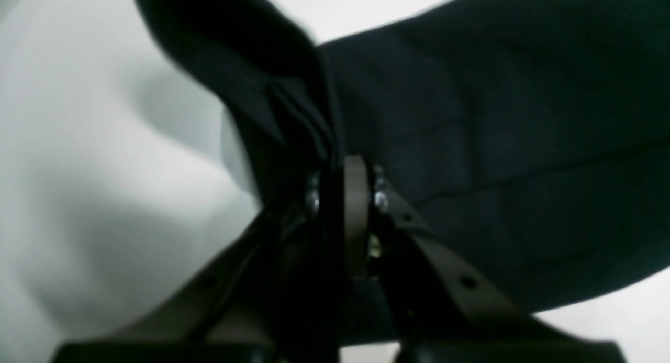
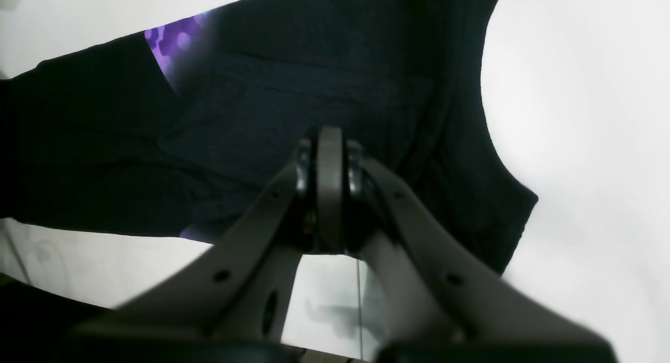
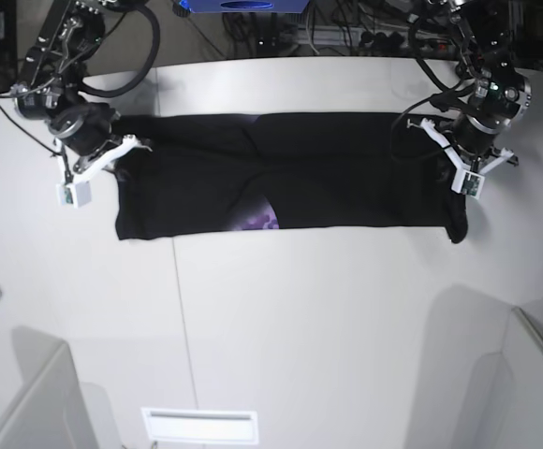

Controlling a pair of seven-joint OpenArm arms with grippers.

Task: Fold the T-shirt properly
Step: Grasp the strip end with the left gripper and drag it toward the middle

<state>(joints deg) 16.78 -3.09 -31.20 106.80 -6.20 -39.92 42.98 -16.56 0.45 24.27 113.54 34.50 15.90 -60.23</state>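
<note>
You have the T-shirt (image 3: 346, 178) folded lengthwise into a band at table's twelve o'clock, left gripper (image 1: 340, 169) and right gripper (image 2: 330, 143) each clamped on an end; crosswise folds remain.

T-shirt (image 3: 346, 173) print mostly hidden in fold; left wrist view blurred
</note>
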